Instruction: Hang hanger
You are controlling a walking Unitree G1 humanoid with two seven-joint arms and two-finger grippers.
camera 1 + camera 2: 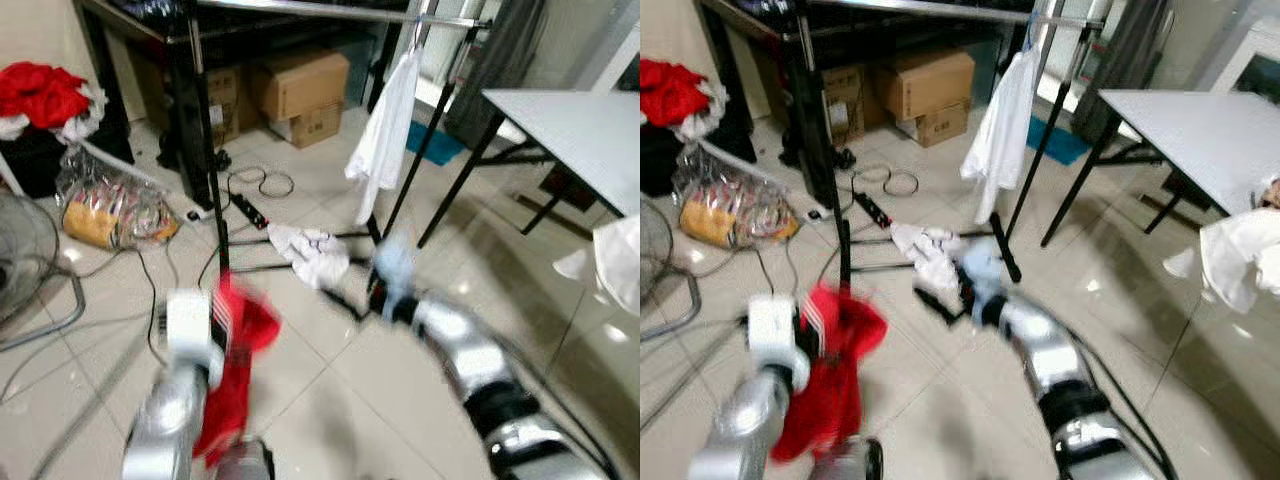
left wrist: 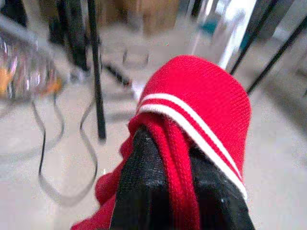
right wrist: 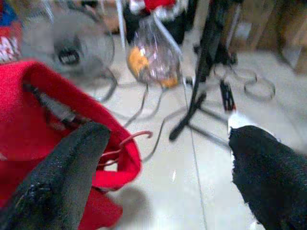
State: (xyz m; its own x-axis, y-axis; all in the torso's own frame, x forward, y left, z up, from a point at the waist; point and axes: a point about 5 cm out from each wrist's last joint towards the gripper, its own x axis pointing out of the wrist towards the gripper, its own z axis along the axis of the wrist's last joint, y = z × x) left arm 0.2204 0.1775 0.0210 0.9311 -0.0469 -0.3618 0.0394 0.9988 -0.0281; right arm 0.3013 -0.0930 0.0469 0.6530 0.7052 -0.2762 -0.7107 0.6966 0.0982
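A red knit garment (image 1: 238, 365) with white stripes hangs from my left gripper (image 1: 226, 335) low at the front left. In the left wrist view my left gripper (image 2: 172, 143) is shut on the red cloth (image 2: 201, 96). A thin hanger hook (image 3: 136, 135) pokes out of the garment (image 3: 29, 120) in the right wrist view. My right gripper (image 3: 168, 143) is open, its fingers spread wide beside that hook. It reaches in from the right, blurred (image 1: 385, 285). The clothes rack's rail (image 1: 330, 12) runs across the top, with a white shirt (image 1: 385, 130) hanging on it.
A white cloth (image 1: 310, 255) lies by the rack's black feet. A power strip (image 1: 248, 210) and cables trail on the tiles. Cardboard boxes (image 1: 300, 85) stand behind. A fan (image 1: 20, 260) and plastic bag (image 1: 110, 205) sit left, a grey table (image 1: 570, 125) right.
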